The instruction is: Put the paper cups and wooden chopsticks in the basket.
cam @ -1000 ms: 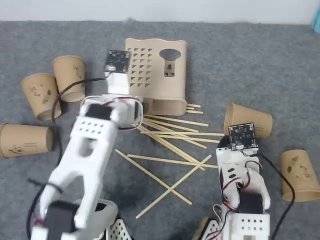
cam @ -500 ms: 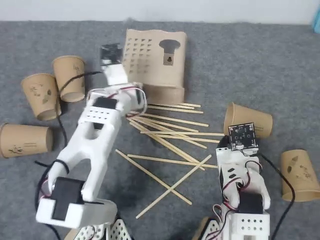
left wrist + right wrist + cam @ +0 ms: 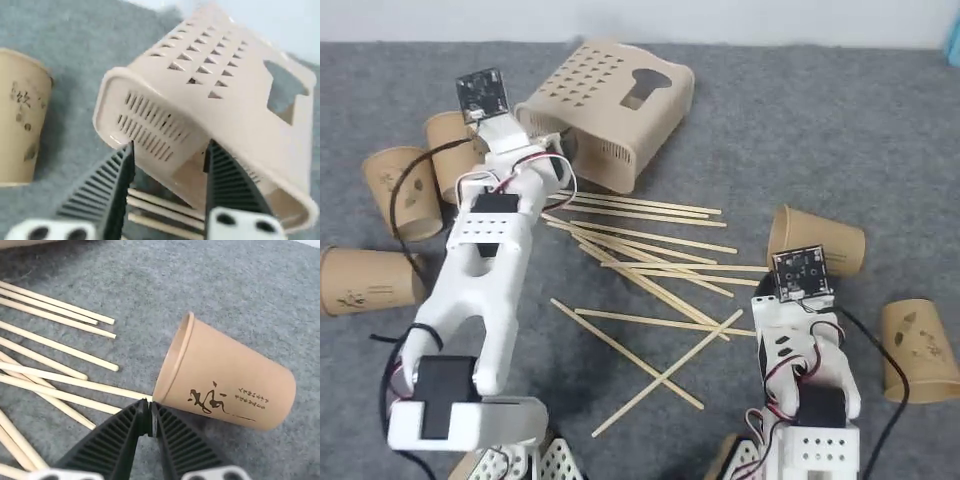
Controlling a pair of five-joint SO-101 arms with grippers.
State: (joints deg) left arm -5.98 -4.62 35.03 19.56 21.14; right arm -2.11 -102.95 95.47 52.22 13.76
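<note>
While three paper cups (image 3: 365, 280) lie unchanged at far left, the L arm (image 3: 485, 260) has swung left vs 1 s ago and the basket (image 3: 610, 100) went with it. Basket was square-on, now slanted and tipped, slatted end toward the L gripper (image 3: 169, 150), whose fingers are part open at the basket's mouth. Chopsticks (image 3: 650, 250) are scattered on the mat (image 3: 840, 130) mid-table, nearest ones just by the basket, same spots. R arm (image 3: 805, 370) unmoved. R gripper (image 3: 149, 407) has fingers together, empty, tips just beside the rim of a cup (image 3: 225, 385) on its side. Fifth cup (image 3: 920, 350) at far right, same spot.
</note>
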